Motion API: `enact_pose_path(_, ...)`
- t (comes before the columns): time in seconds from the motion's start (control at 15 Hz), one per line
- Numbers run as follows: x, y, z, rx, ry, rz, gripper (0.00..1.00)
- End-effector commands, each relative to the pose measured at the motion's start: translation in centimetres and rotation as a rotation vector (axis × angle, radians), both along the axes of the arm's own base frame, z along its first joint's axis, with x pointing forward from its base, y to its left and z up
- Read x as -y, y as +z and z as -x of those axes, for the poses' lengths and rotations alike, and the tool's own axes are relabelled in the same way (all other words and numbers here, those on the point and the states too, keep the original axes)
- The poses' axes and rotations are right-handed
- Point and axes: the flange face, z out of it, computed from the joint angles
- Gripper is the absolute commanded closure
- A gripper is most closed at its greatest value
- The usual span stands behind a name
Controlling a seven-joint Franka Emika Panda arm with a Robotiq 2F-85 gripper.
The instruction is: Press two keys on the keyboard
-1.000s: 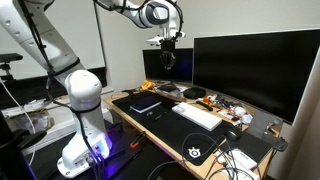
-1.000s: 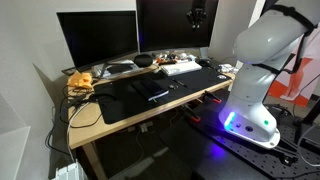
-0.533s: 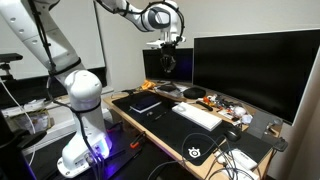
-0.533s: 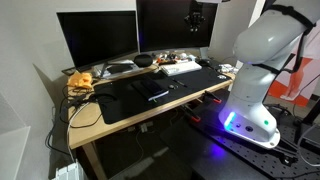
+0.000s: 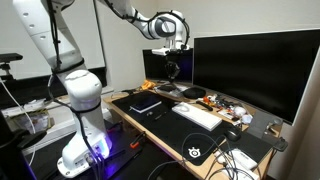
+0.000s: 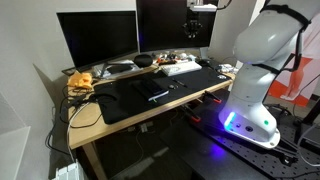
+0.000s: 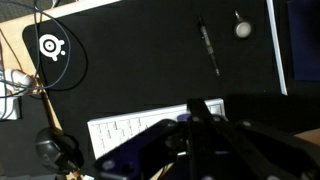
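Observation:
The white keyboard (image 5: 197, 115) lies on the black desk mat in front of the monitors; it also shows in the other exterior view (image 6: 182, 68) and at the lower left of the wrist view (image 7: 125, 131). My gripper (image 5: 174, 64) hangs high in the air above the desk, well clear of the keyboard, as the other exterior view (image 6: 192, 29) also shows. In the wrist view the gripper (image 7: 204, 108) comes in from the bottom as a dark shape with its fingers together over the keyboard's end. It holds nothing.
Two large monitors (image 5: 245, 65) stand behind the keyboard. A black flat slab (image 5: 145, 104) lies on the mat. A mat with a white logo (image 7: 50, 46) and cables lie at one end. A pen (image 7: 207, 45) lies on the mat. Clutter (image 6: 82, 82) sits at the desk's far end.
The arm's wrist has shifted a little toward the monitors and the gripper hangs slightly lower. Nothing on the desk has moved.

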Motion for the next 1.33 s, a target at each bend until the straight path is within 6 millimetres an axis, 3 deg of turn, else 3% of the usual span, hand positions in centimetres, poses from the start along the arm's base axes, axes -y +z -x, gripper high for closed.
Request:
enact_pose_path(0.0,1.4,-1.1,-1.7,0.017,-0.038,0.004,1.0)
enact_pose_path(0.87,5.0,-6.3,-6.6,0.007,-0.099,0.04,1.0)
enact_pose_path(1.0,4.4,-6.4,-6.0,-0.006,-0.069,0.044,0.99)
enact_pose_path(1.27,4.7,-6.9,-6.6,-0.014,-0.082,0.048,0.99)
